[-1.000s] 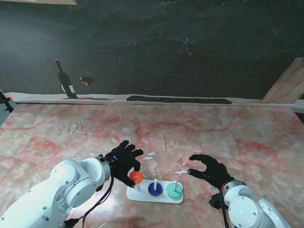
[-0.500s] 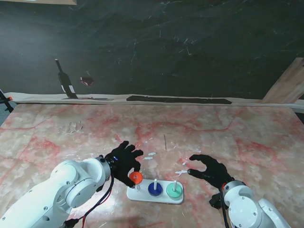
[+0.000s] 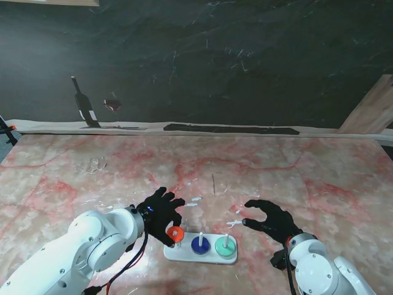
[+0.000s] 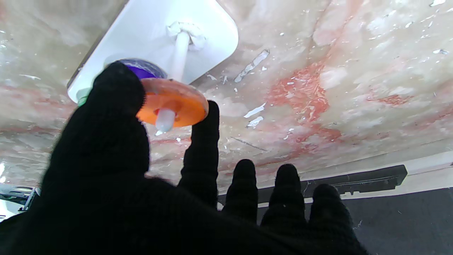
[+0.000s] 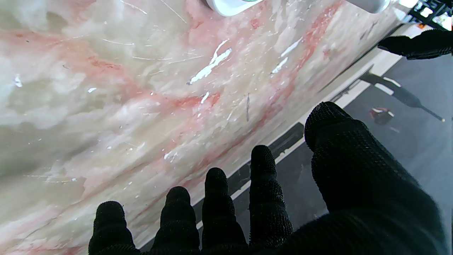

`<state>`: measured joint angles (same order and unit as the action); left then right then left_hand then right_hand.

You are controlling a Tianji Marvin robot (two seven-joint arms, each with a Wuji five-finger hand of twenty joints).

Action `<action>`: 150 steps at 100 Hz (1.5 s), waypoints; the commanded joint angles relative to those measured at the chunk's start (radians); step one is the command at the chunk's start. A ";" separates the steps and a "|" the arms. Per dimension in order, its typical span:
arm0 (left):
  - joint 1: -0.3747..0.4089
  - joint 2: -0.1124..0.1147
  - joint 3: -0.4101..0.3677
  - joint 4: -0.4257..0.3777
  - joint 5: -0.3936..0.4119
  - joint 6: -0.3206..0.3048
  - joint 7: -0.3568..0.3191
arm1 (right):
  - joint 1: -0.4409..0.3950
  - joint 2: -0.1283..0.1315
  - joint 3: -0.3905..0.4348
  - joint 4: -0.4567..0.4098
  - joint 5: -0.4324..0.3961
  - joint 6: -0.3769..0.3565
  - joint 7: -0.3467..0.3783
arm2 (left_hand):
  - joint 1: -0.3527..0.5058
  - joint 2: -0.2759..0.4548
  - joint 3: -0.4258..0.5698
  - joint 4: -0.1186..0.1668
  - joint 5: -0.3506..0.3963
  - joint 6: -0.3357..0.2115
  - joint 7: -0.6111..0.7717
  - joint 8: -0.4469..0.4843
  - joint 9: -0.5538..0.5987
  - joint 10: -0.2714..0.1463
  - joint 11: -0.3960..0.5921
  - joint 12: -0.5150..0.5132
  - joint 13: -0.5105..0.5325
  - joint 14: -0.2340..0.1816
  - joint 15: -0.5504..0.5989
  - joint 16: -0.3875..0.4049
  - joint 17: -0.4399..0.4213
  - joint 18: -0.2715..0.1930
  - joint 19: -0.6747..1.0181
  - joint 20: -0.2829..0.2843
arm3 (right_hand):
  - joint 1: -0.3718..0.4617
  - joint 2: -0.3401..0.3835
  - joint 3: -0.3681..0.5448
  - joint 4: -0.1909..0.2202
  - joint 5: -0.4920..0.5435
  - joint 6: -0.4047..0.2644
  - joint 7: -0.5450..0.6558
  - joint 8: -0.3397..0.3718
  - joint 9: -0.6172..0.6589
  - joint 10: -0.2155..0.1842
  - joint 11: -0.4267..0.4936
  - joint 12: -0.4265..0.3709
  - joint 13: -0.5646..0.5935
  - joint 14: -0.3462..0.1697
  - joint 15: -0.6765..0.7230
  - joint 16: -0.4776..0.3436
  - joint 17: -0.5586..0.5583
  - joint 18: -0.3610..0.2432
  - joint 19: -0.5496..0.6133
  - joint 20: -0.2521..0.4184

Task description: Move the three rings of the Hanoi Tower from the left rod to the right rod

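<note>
Orange is what your left hand [image 3: 161, 212] is clamped on: the orange ring [image 3: 175, 233], pinched between thumb and forefinger. In the left wrist view you can see the ring [image 4: 172, 107] threaded on the white left rod [image 4: 178, 55], with the rod's tip poking through the hole and the ring sitting high on it, well clear of the white base [image 4: 148, 46]. The thumb covers one edge and the forefinger tip [image 4: 208, 117] touches the opposite edge; the other three fingers are spread and touch nothing.

Look at the lower middle of the stand view for the base [image 3: 212, 256], a white rounded slab on the pink-veined marble worktop [image 3: 276, 172]. The blue ring [image 3: 201, 244] sits low on the middle rod, and the green ring [image 3: 225, 246] sits low on the right rod. The orange ring is at the left end of the base, just beside the blue one.

Your right hand [image 3: 270, 220] hovers to the right of the base, close to the green ring but apart from it. Its fingers are spread and curled a little, holding nothing. The right wrist view shows those fingers [image 5: 262, 198] apart over bare marble, with a corner of the base [image 5: 230, 5] at the upper edge of that frame.

At the upper left of the stand view, a dark bottle shape [image 3: 82, 103] shows against the black backdrop.
</note>
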<state>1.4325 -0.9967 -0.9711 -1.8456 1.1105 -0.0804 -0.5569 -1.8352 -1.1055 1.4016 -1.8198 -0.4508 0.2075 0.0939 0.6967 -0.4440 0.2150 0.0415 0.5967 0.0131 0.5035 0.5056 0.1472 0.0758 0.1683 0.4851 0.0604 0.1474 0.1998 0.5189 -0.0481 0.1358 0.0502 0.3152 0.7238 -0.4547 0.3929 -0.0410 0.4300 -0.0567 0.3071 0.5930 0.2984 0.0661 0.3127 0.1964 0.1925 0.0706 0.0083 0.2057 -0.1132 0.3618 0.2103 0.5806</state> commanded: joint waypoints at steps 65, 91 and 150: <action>0.011 0.005 0.003 -0.005 0.002 0.014 -0.017 | -0.001 0.000 -0.006 0.001 -0.001 0.001 0.003 | -0.039 -0.077 -0.027 0.003 -0.178 0.089 -0.121 -0.074 -0.036 0.038 -0.087 0.000 -0.019 0.034 -0.036 -0.002 -0.015 0.026 -0.008 0.006 | -0.044 -0.001 0.007 0.004 -0.027 0.003 -0.006 -0.007 -0.032 -0.001 0.018 0.008 -0.017 -0.002 -0.007 0.005 -0.007 0.012 -0.013 -0.001; 0.038 -0.003 0.006 -0.027 0.004 0.033 0.043 | -0.002 0.000 -0.006 0.000 -0.001 0.001 0.002 | -0.047 -0.046 -0.059 -0.009 -0.223 0.098 -0.146 -0.087 -0.037 0.060 -0.095 0.005 -0.022 0.043 -0.047 0.000 -0.015 0.034 -0.010 0.001 | -0.045 0.000 0.007 0.004 -0.026 0.002 -0.005 -0.006 -0.032 -0.002 0.018 0.008 -0.017 -0.002 -0.007 0.005 -0.007 0.012 -0.013 -0.001; -0.084 -0.012 0.224 0.071 0.002 0.152 0.135 | -0.005 -0.001 -0.005 -0.002 -0.003 0.004 0.000 | -0.016 -0.089 -0.122 -0.037 -0.178 0.139 -0.155 -0.094 -0.040 0.071 -0.134 -0.066 -0.043 0.070 -0.155 -0.074 -0.010 0.054 -0.053 -0.072 | -0.049 0.001 0.007 0.003 -0.025 0.003 -0.005 -0.006 -0.032 -0.002 0.019 0.008 -0.017 -0.003 -0.007 0.005 -0.007 0.012 -0.013 -0.001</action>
<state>1.3503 -1.0031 -0.7565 -1.7886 1.1170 0.0672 -0.4288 -1.8330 -1.1054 1.3998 -1.8176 -0.4511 0.2104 0.0930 0.6784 -0.4930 0.1195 0.0479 0.4101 0.1335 0.3654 0.4237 0.1453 0.1047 0.0627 0.4482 0.0415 0.1862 0.0833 0.4774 -0.0583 0.1634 0.0228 0.2700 0.7238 -0.4547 0.3929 -0.0410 0.4299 -0.0567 0.3071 0.5930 0.2984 0.0661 0.3127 0.1964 0.1925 0.0707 0.0083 0.2057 -0.1132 0.3620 0.2102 0.5806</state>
